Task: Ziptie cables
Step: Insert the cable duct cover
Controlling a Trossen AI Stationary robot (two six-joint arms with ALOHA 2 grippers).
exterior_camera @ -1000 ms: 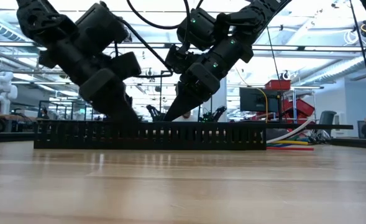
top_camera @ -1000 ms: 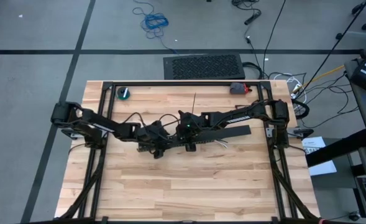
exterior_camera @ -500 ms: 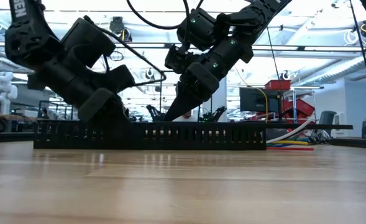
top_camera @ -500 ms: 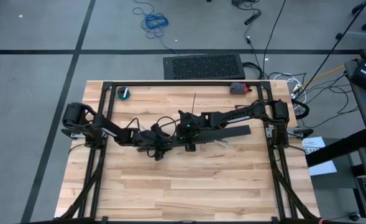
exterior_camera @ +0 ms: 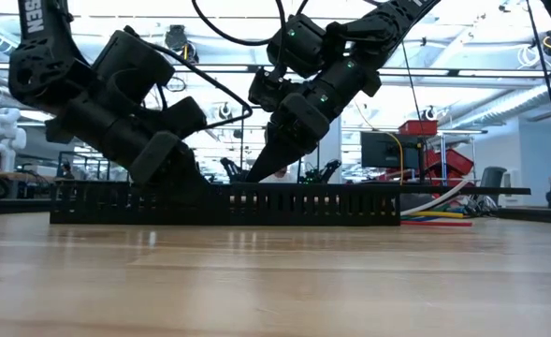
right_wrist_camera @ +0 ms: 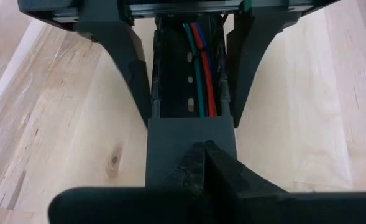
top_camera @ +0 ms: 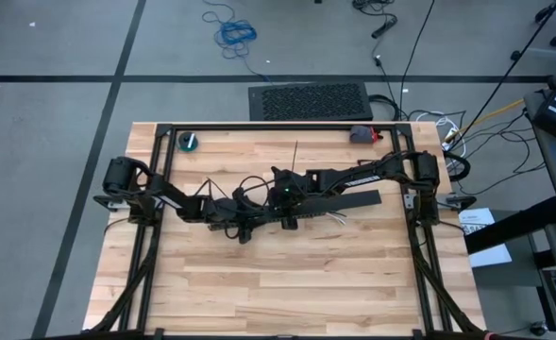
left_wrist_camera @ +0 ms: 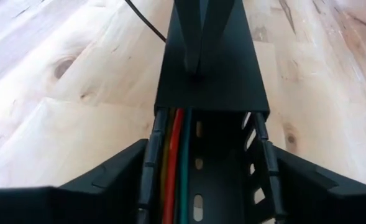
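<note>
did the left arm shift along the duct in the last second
No. In the low view the left gripper dropped lower toward the black slotted duct; the right gripper stayed put.

Only one bit of lettering showed: white capitals on the left arm [exterior_camera: 46,37] in the low view, cut off by the picture's upper edge, with just "SEN" legible, running along the dark housing. Nothing else could be read; the paper sheet [top_camera: 477,219] beside the worktop in the high view carried marks too small to make out, and both wrist views had no writing at all
</note>
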